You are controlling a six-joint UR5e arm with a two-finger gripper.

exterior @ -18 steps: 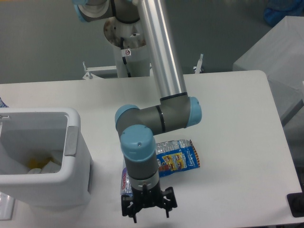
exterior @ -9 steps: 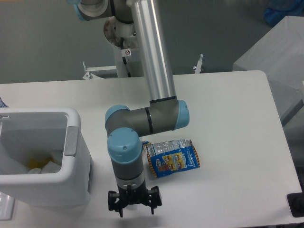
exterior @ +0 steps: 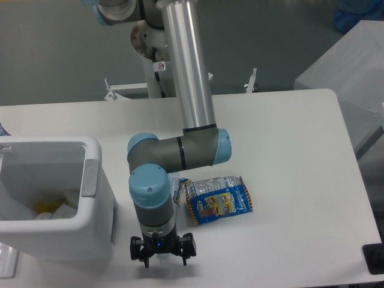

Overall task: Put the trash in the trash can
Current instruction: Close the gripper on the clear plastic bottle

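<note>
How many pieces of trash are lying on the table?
2. The blue snack wrapper lies beside the arm; the crushed bottle peeks out next to it, mostly hidden under the arm.

Silver tube arm (exterior: 189, 66), grey joints, light-blue caps, black fingers (exterior: 146, 258).

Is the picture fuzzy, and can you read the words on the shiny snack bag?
Fixed camera view: a bit soft and grainy all over; the snack wrapper shows blue, silver and yellow-orange print, but its words are too blurred to read. Light is even, with only faint shadows under the gripper and beside the trash can.
</note>
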